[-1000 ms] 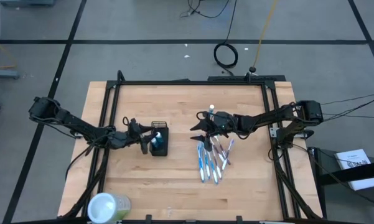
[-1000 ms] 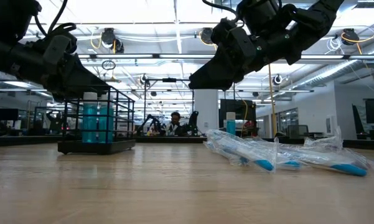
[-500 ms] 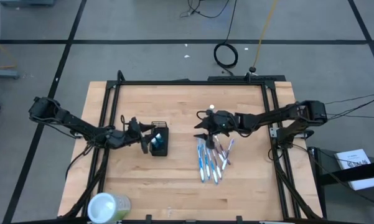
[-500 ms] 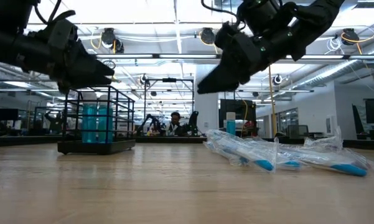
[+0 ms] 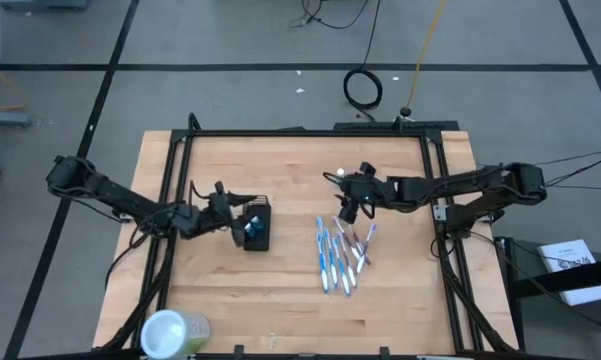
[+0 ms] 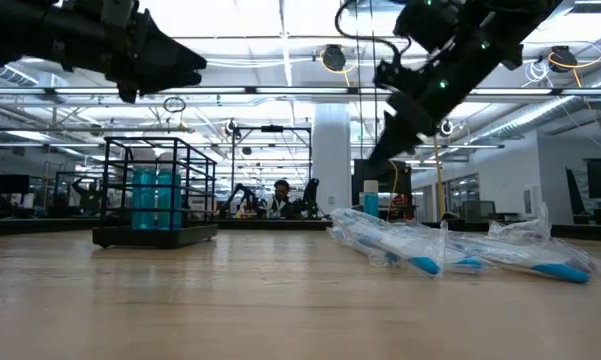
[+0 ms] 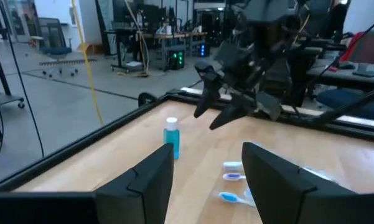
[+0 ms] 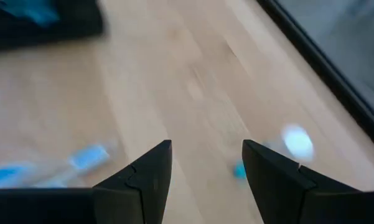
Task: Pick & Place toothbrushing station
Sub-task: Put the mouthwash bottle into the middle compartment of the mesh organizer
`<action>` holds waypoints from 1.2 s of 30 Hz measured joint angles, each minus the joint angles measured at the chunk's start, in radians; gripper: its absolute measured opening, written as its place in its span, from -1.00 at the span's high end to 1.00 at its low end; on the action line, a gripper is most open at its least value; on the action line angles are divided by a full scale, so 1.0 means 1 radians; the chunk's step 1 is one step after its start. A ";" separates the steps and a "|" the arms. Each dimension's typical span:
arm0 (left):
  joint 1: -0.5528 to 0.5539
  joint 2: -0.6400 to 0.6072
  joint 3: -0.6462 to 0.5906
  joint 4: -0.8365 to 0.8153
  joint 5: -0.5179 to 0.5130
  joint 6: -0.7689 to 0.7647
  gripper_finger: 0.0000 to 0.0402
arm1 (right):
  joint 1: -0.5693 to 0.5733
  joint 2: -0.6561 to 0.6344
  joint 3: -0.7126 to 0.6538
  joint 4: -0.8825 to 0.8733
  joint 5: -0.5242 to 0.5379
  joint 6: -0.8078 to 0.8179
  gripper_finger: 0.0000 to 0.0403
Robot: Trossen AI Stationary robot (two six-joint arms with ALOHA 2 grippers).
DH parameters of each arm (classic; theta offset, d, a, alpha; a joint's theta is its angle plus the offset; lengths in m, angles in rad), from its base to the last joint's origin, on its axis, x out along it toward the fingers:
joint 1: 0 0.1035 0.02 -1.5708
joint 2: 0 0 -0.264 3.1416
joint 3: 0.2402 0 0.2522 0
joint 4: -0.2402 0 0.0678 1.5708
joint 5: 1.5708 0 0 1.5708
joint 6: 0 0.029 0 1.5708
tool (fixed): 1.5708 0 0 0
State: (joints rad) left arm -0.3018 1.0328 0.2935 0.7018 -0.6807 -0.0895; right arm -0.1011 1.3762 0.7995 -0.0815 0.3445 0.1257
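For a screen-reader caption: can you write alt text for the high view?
Two dark arms reach over a wooden table: left gripper at a black mesh holder, right gripper, jaws open, above wrapped toothbrushes.

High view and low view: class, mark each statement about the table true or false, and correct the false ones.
1. The black mesh holder stands upright with blue-capped tubes inside. True.
2. The toothbrushes are all in the holder. False: they lie in a pile on the table, apart from the holder.
3. The left gripper is at the holder, open and empty. True.
4. The right gripper holds a toothbrush. False: it is open and empty, above the table.
5. A lone tube stands near the right gripper. True.
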 joint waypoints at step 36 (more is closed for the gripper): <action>0.182 -0.040 0.192 -0.506 0.108 -0.076 0.02 | -0.161 0.343 -0.222 0.643 0.048 0.232 -0.28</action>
State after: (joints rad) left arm -0.1203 0.9924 0.4858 0.1959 -0.5726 -0.1657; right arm -0.2623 1.7188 0.5770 0.5618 0.3927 0.3580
